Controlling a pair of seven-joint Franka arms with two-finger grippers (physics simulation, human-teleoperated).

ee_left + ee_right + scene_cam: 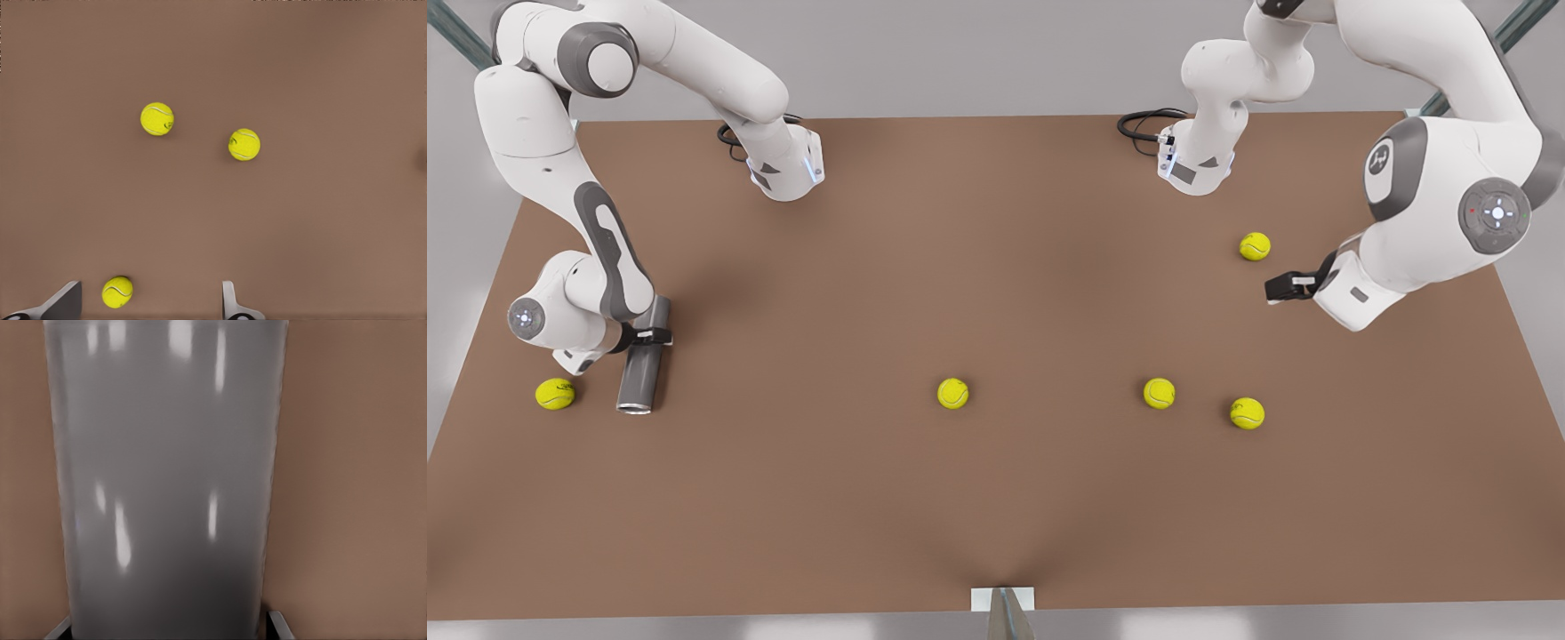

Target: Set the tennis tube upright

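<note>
A matte brown table (996, 498) carries everything, its top flat and evenly lit, with pale grey floor around its edges and metal frame struts at the far corners.

The tennis tube (643, 360) lies on its side near the table's edge at the front view's left. It is a smooth, glossy dark-grey cylinder with a silvery rim at the end nearest the camera. Its long axis runs roughly from the far side of the table toward the near side, the rimmed end pointing near. In the right wrist view the tennis tube (167, 487) appears as a broad grey wall with bright specular streaks.

The right gripper (649, 336) straddles the tube's middle, one dark finger on either side of it. The pictures do not settle whether they press the wall.

A fuzzy yellow-green ball (555, 394) sits just beside the tube's rimmed end, on the side toward the table's edge. Four more balls lie well away from the tube across the table.

The left gripper (1282, 288) hangs above the table far from the tube, fingers spread. The left wrist view shows the left gripper (150, 300) with a ball (117, 292) between its fingertips and two others beyond.
</note>
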